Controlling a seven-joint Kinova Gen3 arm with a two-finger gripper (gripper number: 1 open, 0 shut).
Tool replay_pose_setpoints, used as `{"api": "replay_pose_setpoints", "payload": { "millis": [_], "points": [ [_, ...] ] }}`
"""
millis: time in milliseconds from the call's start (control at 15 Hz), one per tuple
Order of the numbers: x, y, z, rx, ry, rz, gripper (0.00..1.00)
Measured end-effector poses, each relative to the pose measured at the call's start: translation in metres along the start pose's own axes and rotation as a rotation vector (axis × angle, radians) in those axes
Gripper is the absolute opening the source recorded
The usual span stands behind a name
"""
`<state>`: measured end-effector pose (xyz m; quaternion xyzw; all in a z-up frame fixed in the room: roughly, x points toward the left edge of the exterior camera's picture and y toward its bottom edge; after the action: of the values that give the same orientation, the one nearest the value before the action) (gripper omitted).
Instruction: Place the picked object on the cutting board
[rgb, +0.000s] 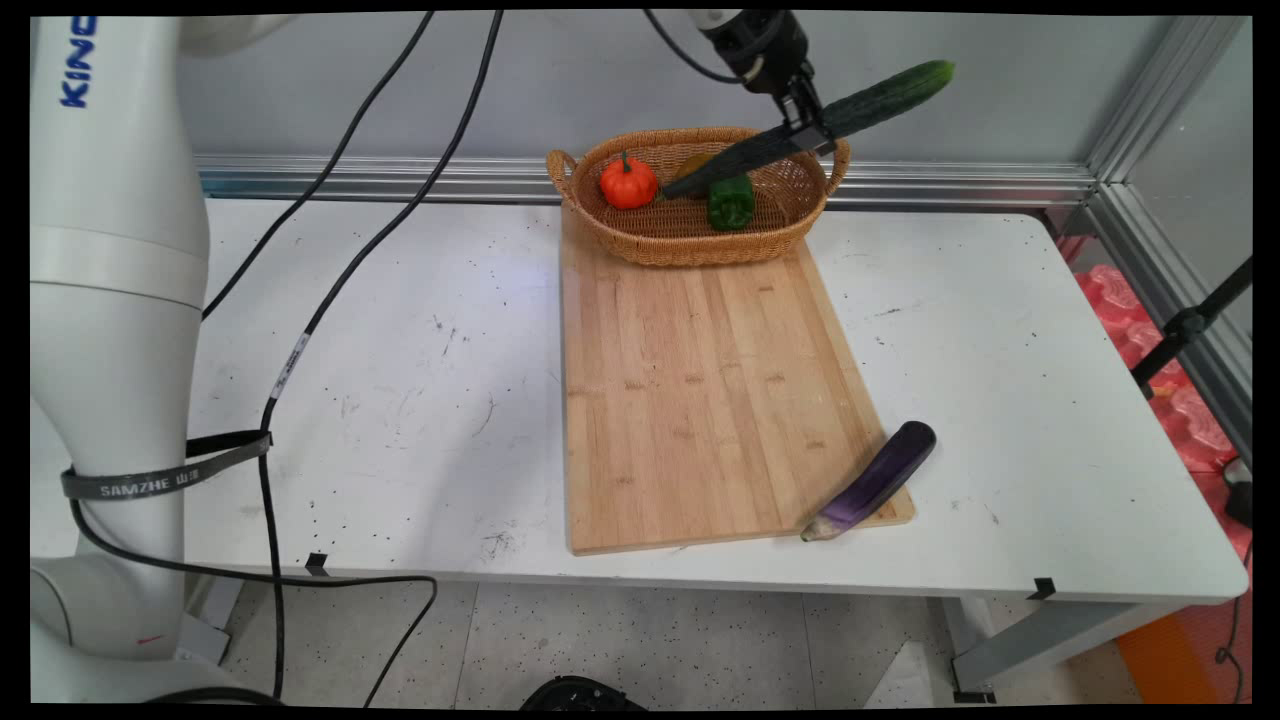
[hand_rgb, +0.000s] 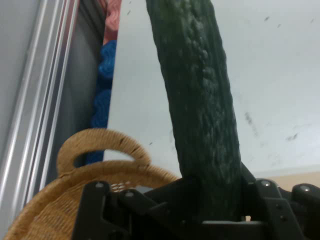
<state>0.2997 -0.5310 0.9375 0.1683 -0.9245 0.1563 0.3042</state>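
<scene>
White table (rgb: 420, 400), upper centre of frame: your hand (rgb: 808, 128), clamped on the tilted cucumber (rgb: 820, 122), hangs over the basket's (rgb: 690, 240) right rim.

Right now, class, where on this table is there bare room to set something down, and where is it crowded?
Bare: the cutting board between basket and eggplant, plus the table either side. Crowded: the basket, holding a pumpkin and pepper, with the gripper holding a cucumber above it.
</scene>
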Motion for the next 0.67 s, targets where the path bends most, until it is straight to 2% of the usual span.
{"api": "replay_pose_setpoints", "payload": {
  "millis": [400, 667],
  "points": [
    [0.015, 0.039, -0.010, -0.011, 0.000, -0.104, 0.00],
    [0.008, 0.080, -0.007, -0.041, -0.045, -0.147, 0.00]
  ]
}}
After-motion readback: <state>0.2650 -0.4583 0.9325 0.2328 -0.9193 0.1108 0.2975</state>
